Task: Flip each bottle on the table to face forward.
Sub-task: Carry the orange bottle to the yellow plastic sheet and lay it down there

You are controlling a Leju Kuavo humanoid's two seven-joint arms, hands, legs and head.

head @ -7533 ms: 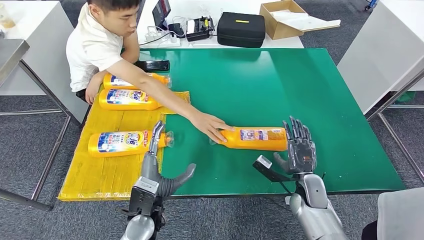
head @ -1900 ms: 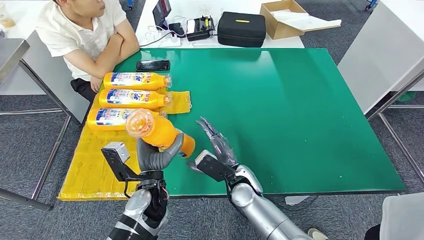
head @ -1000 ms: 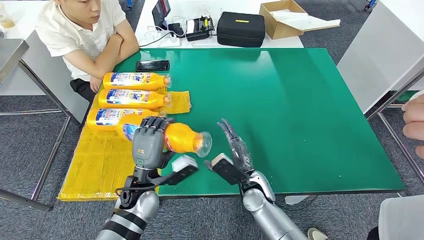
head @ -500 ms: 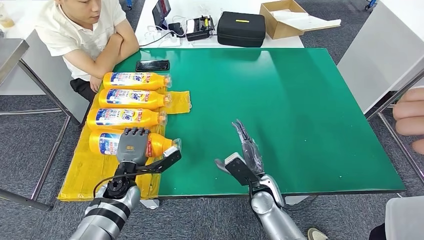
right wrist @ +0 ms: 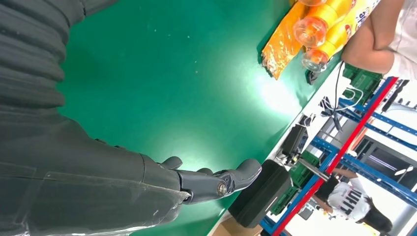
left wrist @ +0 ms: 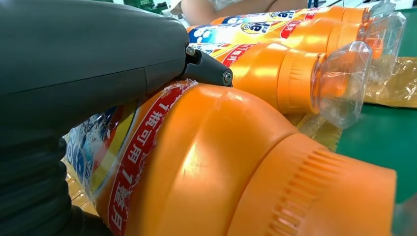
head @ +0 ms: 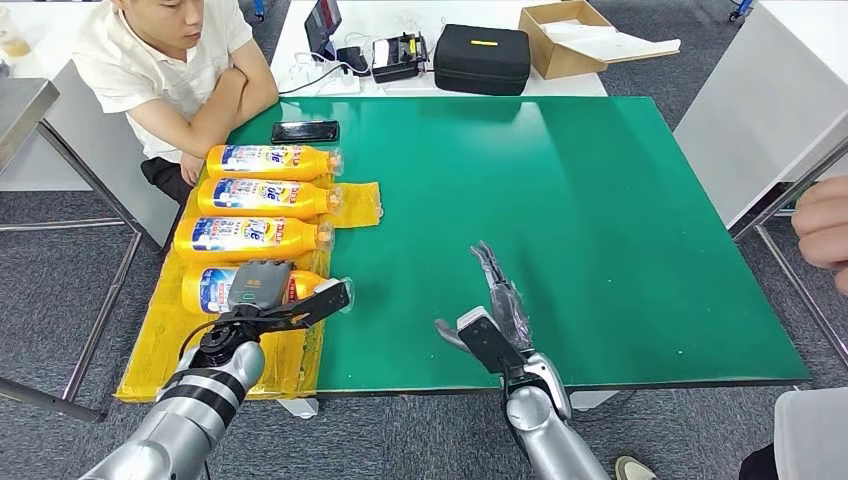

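Head view: left hand [head: 262, 287] grips nearest orange bottle [head: 212, 288] lying flat; right hand [head: 497, 300] spread.

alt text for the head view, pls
The robot's left hand rests on the nearest of four orange bottles lying in a row, labels up, on a yellow sheet at the left of a green table. Its right hand is open above the table; a seated person watches.
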